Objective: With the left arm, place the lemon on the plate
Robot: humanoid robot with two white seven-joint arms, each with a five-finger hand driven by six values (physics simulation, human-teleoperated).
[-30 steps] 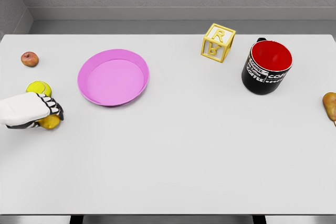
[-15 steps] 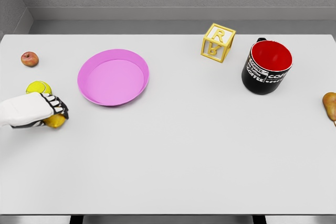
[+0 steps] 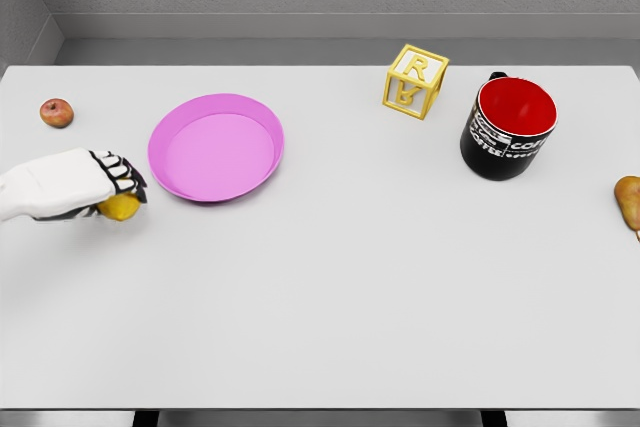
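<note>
My left hand [image 3: 118, 190] comes in from the left edge and is shut on the yellow lemon [image 3: 120, 209], which shows just below the curled fingers. The hand with the lemon is a short way left of the pink plate [image 3: 216, 152], close to its left rim but apart from it. The plate holds nothing. My right hand is out of view.
A small red apple [image 3: 57, 112] lies at the far left back. A yellow letter block [image 3: 415, 81] and a black mug with a red inside [image 3: 510, 129] stand at the back right. A brownish fruit [image 3: 629, 201] is at the right edge.
My left hand has carried the lemon up and to the right, toward the plate. The yellow-green ball seen earlier beside the hand is now hidden behind it.
</note>
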